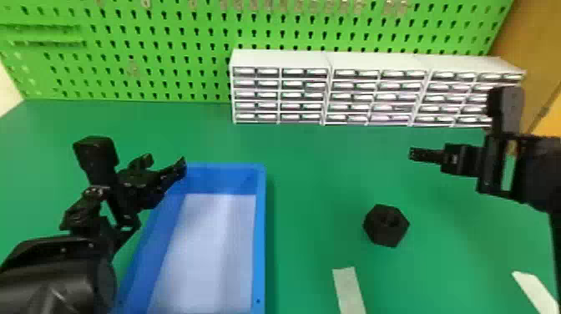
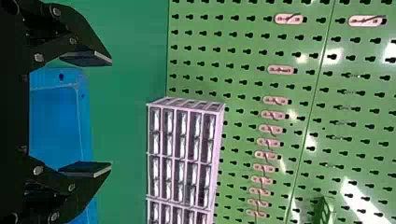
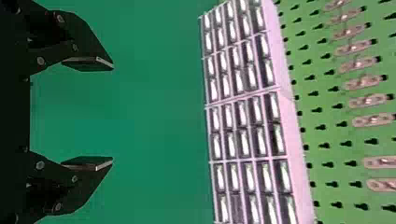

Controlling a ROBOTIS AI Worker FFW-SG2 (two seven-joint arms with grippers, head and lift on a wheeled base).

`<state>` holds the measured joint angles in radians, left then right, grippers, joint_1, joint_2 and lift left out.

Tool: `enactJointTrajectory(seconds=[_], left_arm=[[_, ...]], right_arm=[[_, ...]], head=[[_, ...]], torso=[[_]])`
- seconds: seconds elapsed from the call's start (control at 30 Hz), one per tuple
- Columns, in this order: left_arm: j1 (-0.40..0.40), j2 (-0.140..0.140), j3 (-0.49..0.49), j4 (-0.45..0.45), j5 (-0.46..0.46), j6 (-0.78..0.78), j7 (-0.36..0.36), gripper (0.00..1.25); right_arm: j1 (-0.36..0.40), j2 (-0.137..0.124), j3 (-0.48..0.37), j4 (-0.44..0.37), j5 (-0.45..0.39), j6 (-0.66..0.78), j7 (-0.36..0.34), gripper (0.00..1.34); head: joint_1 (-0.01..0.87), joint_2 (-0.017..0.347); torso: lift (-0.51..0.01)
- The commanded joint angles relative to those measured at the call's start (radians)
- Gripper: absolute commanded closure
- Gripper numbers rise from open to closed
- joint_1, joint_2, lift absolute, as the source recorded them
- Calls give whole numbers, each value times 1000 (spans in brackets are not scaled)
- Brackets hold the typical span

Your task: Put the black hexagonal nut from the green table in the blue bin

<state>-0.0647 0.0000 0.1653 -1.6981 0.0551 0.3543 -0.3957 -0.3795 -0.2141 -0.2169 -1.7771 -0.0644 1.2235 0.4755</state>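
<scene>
The black hexagonal nut (image 1: pixel 386 225) is on the green table (image 1: pixel 311 175), right of the blue bin (image 1: pixel 259 234). Left gripper (image 1: pixel 166 160): near the bin's far-left corner, fingers apart. Right gripper (image 1: pixel 412 153): well right of the bin, fingers apart.

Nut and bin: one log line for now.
nut: on table, right of bin | left gripper: open, empty | right gripper: open, empty | placement: not done
</scene>
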Motion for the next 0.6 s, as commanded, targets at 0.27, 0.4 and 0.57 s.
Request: enactJointTrajectory(seconds=[0.27, 0.4, 0.57], left_arm=[[0, 0, 0, 0, 2, 0, 0, 453], [-1, 0, 0, 0, 2, 0, 0, 453], [-3, 0, -1, 0, 2, 0, 0, 453]], right_arm=[[-36, 12, 90, -13, 95, 195, 0, 536], [-44, 12, 114, -12, 121, 234, 0, 536], [-52, 12, 139, -8, 156, 277, 2, 536]], head=[[691, 9], [691, 9], [691, 9]], torso=[[-97], [-97], [-97]])
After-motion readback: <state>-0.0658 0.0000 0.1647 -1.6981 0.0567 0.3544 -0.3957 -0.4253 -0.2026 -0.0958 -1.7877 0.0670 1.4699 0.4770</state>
